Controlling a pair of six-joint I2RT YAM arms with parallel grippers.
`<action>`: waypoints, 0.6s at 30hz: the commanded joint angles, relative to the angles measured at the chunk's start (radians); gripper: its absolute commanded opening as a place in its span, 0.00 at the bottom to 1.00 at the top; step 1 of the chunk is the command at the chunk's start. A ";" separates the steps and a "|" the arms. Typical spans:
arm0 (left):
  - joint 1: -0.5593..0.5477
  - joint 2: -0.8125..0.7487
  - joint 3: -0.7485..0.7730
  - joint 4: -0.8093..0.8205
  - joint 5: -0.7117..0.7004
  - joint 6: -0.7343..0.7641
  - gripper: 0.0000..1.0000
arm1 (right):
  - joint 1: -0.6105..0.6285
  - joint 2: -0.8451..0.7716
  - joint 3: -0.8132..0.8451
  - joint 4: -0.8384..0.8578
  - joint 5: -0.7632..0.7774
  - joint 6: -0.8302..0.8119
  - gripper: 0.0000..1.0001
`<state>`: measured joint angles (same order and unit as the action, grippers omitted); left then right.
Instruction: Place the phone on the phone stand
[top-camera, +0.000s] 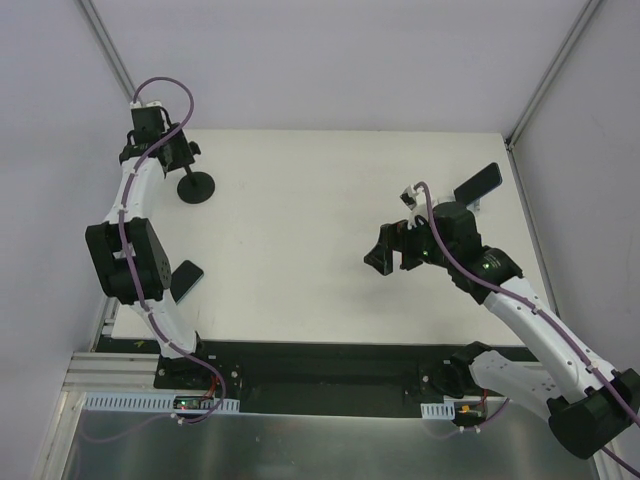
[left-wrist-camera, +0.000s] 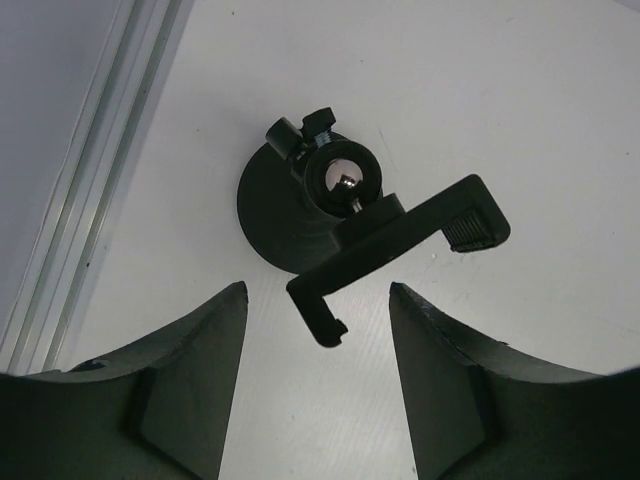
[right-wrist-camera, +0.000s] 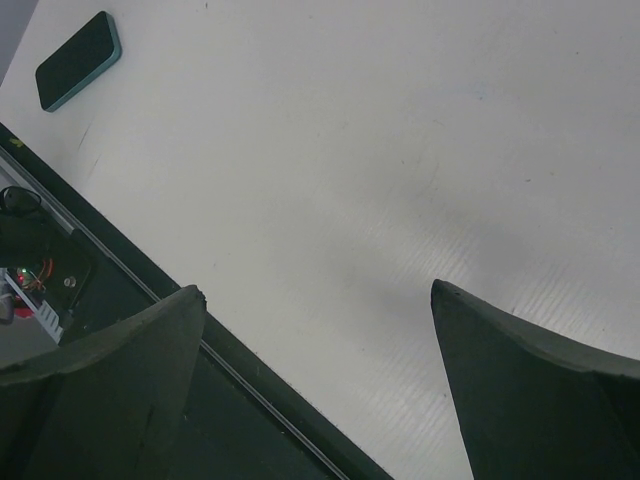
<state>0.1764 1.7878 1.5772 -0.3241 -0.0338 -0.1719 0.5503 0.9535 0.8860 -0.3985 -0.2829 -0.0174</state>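
A black phone with a teal edge (right-wrist-camera: 78, 60) lies flat near the table's front left, partly hidden behind my left arm's elbow (top-camera: 187, 280). At the back right a second dark phone-like slab (top-camera: 478, 183) leans tilted on the small silver-white phone stand (top-camera: 477, 205). My right gripper (top-camera: 391, 258) hangs open over the table's middle right, its jaws (right-wrist-camera: 316, 290) wide apart and empty. My left gripper (top-camera: 172, 150) is at the back left, open (left-wrist-camera: 315, 290), with nothing gripped.
A black pole stand with a round base (top-camera: 196, 187) sits just ahead of my left gripper. Its clamp bracket (left-wrist-camera: 400, 245) reaches down between the fingertips without touching them. An aluminium rail (left-wrist-camera: 90, 190) runs along the table's left edge. A dark strip (right-wrist-camera: 150, 400) borders the front edge.
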 joint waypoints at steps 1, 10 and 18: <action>-0.002 0.051 0.116 -0.015 0.032 0.074 0.56 | -0.001 -0.007 0.025 0.021 -0.013 -0.027 0.96; -0.009 0.052 0.104 -0.046 0.032 0.092 0.00 | -0.001 0.042 0.028 0.032 -0.019 -0.026 0.96; -0.141 -0.195 -0.064 -0.081 0.276 0.162 0.00 | -0.003 0.059 -0.005 0.033 -0.001 -0.058 0.96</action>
<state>0.1291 1.7866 1.5768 -0.3515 0.0257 -0.0807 0.5503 1.0130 0.8860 -0.3969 -0.2855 -0.0422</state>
